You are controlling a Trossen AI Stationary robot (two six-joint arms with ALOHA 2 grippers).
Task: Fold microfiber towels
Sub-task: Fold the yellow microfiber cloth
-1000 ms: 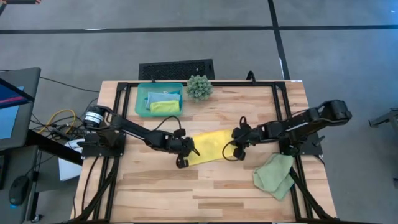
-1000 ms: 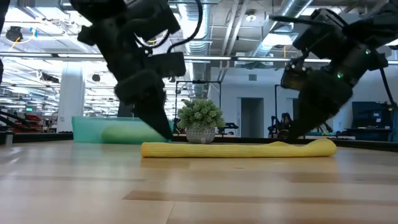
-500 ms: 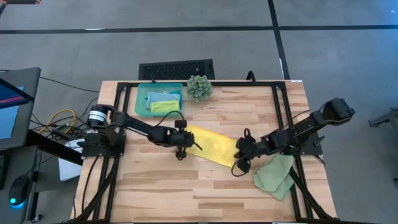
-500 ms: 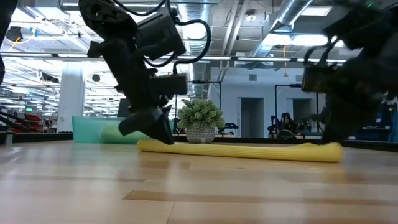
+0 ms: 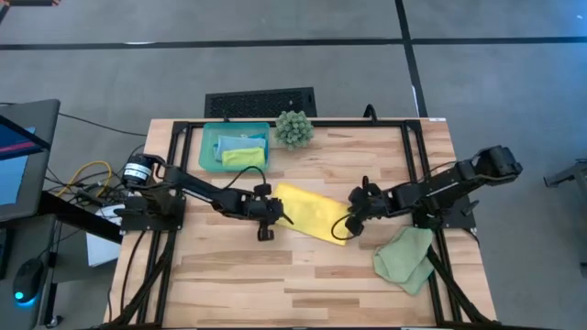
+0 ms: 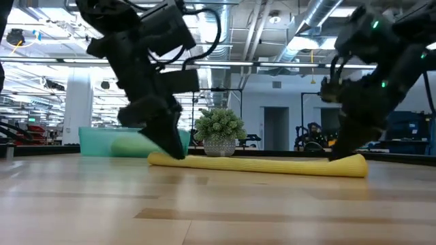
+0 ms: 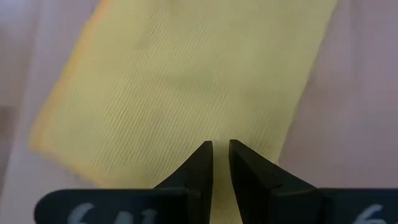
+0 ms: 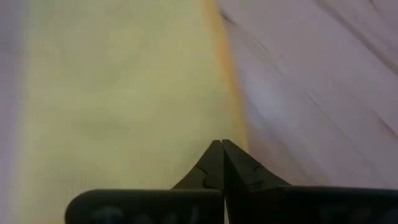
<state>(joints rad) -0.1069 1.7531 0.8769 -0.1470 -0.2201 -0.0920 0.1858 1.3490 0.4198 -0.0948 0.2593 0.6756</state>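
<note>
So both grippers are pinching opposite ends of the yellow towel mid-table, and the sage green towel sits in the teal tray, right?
Not quite. In the high view the sage green towel lies on the table by the right arm's base, not in the teal tray. The left gripper and right gripper are at opposite ends of the yellow towel.

Ribbed matt yellow cloth towel [image 7: 186,81], pale smooth-planked wooden table [image 5: 303,275], translucent teal plastic tray [image 5: 209,147]

no whole word, label or brand can be read anywhere. the only marks are pale, cut-off characters on the dark body of the left end effector [image 7: 220,163] in its own wrist view, possibly numerals, too cropped to make out.
</note>
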